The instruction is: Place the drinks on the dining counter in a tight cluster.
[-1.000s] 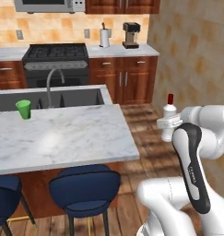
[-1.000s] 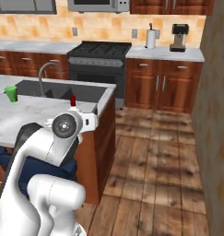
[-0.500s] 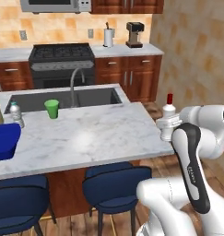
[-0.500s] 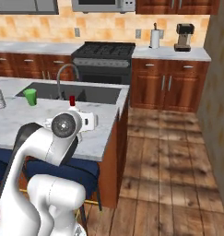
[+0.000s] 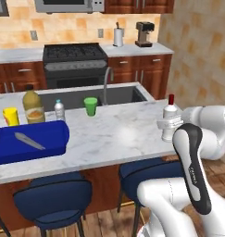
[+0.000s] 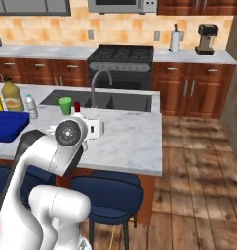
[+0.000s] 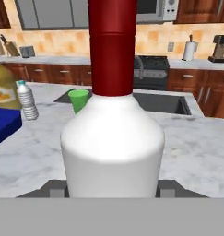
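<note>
Gripper (image 5: pixel 171 124) clamped on the white red-capped bottle (image 5: pixel 170 118), carried upright beside the dining counter's (image 5: pixel 128 139) right end. Juice jug (image 5: pixel 33 107) and water bottle (image 5: pixel 59 110) stand together far left; likely its destination.

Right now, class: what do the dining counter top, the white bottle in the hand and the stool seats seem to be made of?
Dining counter: polished marble, by its grey veining and sheen.
White bottle: smooth opaque plastic, possibly glazed ceramic; glossy red cap.
Stool seats: padded navy upholstery, matte; fabric or vinyl is unclear.
</note>
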You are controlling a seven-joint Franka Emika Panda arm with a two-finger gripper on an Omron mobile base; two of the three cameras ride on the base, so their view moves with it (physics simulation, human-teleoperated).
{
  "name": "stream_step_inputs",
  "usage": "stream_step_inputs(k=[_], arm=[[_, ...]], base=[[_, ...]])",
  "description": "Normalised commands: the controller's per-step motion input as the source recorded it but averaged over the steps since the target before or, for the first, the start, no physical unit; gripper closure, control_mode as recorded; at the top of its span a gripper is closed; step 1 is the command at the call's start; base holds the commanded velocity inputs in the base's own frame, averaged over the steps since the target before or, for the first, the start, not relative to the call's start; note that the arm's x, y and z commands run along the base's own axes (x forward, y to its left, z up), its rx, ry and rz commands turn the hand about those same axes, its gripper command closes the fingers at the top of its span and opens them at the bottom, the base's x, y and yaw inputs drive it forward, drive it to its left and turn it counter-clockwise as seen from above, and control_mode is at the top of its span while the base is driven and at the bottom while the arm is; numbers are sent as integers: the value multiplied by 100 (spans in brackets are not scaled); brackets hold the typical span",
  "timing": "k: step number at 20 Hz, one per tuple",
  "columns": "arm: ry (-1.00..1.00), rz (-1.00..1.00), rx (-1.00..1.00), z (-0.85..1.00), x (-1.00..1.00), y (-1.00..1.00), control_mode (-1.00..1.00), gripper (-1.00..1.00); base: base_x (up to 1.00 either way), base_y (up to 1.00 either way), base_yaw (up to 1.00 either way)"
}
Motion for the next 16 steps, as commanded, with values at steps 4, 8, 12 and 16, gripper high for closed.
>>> stream_step_inputs(k=[4, 8, 12, 16], arm=[[0, 0, 0, 0, 0, 0, 100, 100], [0, 0, 0, 0, 0, 0, 100, 100], [0, 0, 0, 0, 0, 0, 100, 100], [0, 0, 0, 0, 0, 0, 100, 100]], base=[[2, 75, 4], [23, 63, 4], [38, 55, 1], [38, 44, 6]])
